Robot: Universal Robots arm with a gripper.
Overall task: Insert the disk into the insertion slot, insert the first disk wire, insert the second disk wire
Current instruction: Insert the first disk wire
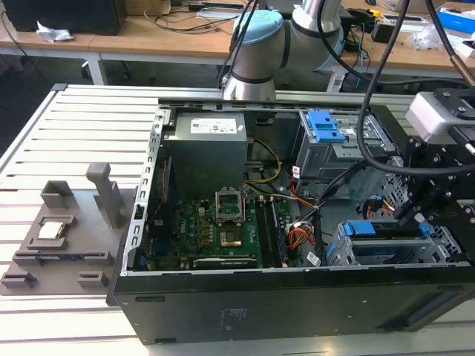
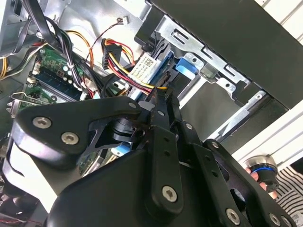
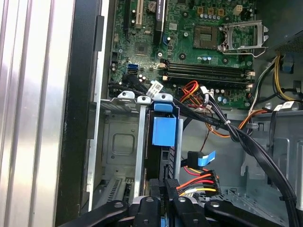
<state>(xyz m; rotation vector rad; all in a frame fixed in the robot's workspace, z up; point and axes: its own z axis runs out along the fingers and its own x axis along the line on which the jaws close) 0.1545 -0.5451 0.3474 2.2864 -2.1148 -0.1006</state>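
A slatted metal table (image 1: 82,133) is seen in the exterior view, backed by wooden benches (image 1: 148,33) strewn with cables. An open computer case (image 1: 297,311) is laid flat on it, toward the table's edge on the exterior view's right. A grey fixture (image 1: 67,237) is set near the opposite edge. The arm (image 1: 256,44) is reached over the case's far edge and bent down toward the case's near corner on the exterior view's right. There the gripper (image 1: 419,208) is hung just above the insertion slot (image 1: 341,256). The disk (image 1: 386,248) is seated in that slot, its blue carrier showing along the top.

In the second wrist view the gripper (image 2: 161,100) is shown from behind its black linkages, with the fingers (image 2: 166,106) drawn narrow. The red, yellow and black strands of the first disk wire (image 2: 128,71) are led to the fingertips, beside the disk's blue carrier (image 2: 187,64). A person's striped sleeve (image 2: 289,187) is caught past the case's outer wall.

In the first wrist view the motherboard (image 3: 199,42) is laid out beyond the insertion slot (image 3: 118,142), and the disk (image 3: 163,132) is stood on edge inside it. The gripper (image 3: 170,189) is closed on the plug of the first disk wire (image 3: 199,182) at the disk's end. The blue tab at the end of the disk's carrier is seen just beside, apart from the fingers.
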